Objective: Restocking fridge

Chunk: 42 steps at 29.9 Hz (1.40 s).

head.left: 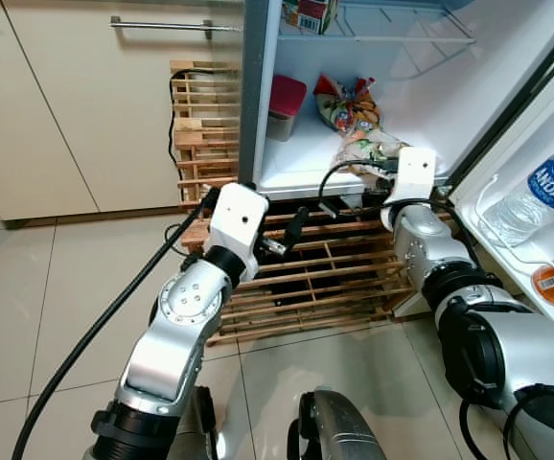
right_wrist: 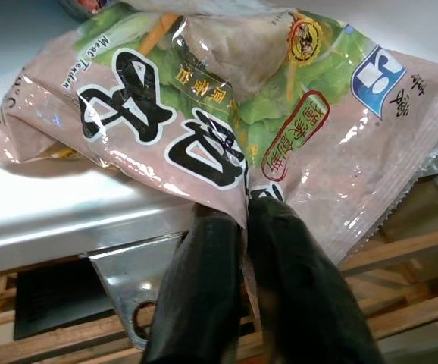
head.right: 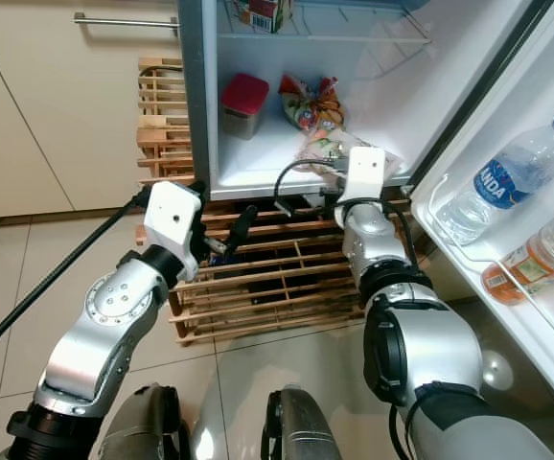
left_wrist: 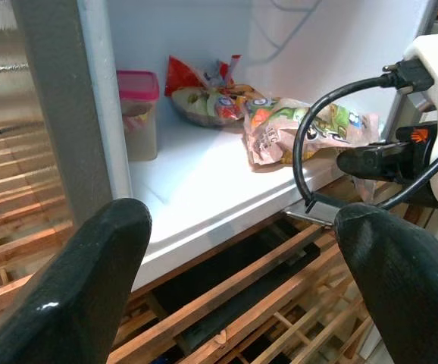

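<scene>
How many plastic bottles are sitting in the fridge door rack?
2: a clear water bottle with a blue cap lying tilted in the door rack, and a bottle with an orange label beside it, nearer the robot. Others may be out of frame.

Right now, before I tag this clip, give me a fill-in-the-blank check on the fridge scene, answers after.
1. The right gripper is shut on the edge of the ____ bag.
2. The lidded container on the fridge shelf has a ____ lid.
3. The left gripper hovers with its fingers ____.
4. The water bottle in the door has a ____ cap.

Answers: pink food; red; open; blue
</scene>
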{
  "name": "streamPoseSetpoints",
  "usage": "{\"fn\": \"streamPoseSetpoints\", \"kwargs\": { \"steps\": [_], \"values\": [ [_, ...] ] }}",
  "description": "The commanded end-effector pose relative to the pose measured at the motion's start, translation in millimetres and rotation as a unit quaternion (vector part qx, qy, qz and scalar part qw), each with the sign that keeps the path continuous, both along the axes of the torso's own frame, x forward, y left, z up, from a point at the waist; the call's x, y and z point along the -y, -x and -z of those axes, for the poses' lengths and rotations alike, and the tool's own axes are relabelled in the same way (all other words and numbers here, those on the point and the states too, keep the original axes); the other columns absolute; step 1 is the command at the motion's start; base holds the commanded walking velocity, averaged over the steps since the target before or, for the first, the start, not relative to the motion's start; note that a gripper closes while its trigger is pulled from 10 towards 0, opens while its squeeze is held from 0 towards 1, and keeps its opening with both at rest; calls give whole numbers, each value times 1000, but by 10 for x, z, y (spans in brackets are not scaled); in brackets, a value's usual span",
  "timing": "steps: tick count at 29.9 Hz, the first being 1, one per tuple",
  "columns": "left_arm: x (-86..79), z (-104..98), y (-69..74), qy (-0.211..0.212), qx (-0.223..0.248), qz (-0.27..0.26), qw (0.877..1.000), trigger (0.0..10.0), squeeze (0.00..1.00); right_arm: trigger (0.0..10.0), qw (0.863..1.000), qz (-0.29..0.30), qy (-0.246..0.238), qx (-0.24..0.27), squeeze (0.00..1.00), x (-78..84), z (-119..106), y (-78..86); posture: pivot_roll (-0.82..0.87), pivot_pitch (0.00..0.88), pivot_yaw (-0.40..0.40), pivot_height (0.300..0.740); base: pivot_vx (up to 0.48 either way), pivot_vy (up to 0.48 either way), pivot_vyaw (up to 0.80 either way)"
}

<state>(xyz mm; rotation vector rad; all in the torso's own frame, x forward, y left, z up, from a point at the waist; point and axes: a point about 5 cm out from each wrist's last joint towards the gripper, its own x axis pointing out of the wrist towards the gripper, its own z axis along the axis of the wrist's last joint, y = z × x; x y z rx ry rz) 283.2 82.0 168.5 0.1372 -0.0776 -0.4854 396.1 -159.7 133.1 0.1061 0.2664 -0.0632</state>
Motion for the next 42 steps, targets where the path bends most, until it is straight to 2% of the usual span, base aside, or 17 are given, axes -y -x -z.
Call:
{"fn": "streamPoseSetpoints", "kwargs": {
  "steps": [1, 6, 8, 11, 16, 18, 19, 20, 25, 29, 31, 35, 40, 42],
  "values": [
    [30, 2, -3, -2, 2, 4, 1000, 10000, 0, 0, 1000, 7, -17, -11, 0, 45, 18, 6, -32, 127, -125, 675, 0, 0, 0],
    [30, -1, -6, -3, 3, 4, 1000, 10000, 0, 0, 1000, 12, -9, -4, 0, 74, -36, -15, -29, 125, -124, 675, 0, 0, 0],
    [35, -5, -9, -4, 5, 5, 1000, 10000, 0, 0, 1000, 16, 16, 9, 0, 98, -104, -39, -27, 121, -123, 675, 0, 0, 0],
    [35, -7, -12, -4, 6, 5, 1000, 10000, 0, 0, 999, 14, 27, 13, 0, 96, -125, -46, -27, 119, -123, 675, 0, 0, 0],
    [52, -9, -29, -2, 10, 2, 1000, 10000, 0, 0, 994, -23, 88, 54, 0, -33, -303, -110, -21, 106, -130, 675, 0, 0, 0],
    [52, -9, -29, -2, 10, 2, 1000, 10000, 0, 0, 994, -23, 88, 54, 0, -33, -303, -110, -21, 106, -130, 675, 0, 0, 0],
    [42, -12, -35, -1, 11, 0, 1000, 10000, 0, 0, 991, -42, 106, 74, 0, -114, -386, -136, -20, 105, -118, 675, 0, 0, 0],
    [42, -12, -35, -1, 11, 0, 1000, 10000, 0, 0, 991, -42, 106, 74, 0, -114, -386, -136, -20, 105, -118, 675, 0, 0, 0],
    [-28, -14, -66, -11, 14, 0, 1000, 10000, 0, 0, 970, -108, 152, 158, 0, -512, -733, -198, -13, 93, -54, 675, 0, 0, 0],
    [-61, -30, -89, -17, 17, 1, 1000, 10000, 0, 0, 954, -132, 182, 199, 0, -699, -872, -195, -9, 84, -30, 675, 0, 0, 0],
    [-73, -30, -95, -20, 18, 0, 1000, 10000, 0, 0, 942, -153, 208, 215, 0, -806, -897, -177, -7, 83, -26, 675, 0, 0, 0],
    [-63, -48, -108, -23, 21, 3, 1000, 10000, 0, 0, 933, -165, 242, 207, 0, -812, -821, -162, 13, 85, -56, 675, 0, 0, 0],
    [-49, -41, -107, -25, 21, 3, 999, 10000, 0, 0, 923, -157, 293, 194, 0, -666, -739, -165, 17, 87, -74, 675, 0, 0, 0],
    [-43, -35, -104, -25, 20, 3, 999, 10000, 0, 0, 923, -148, 298, 194, 0, -617, -750, -172, 15, 87, -77, 675, 0, 0, 0]
  ]
}}
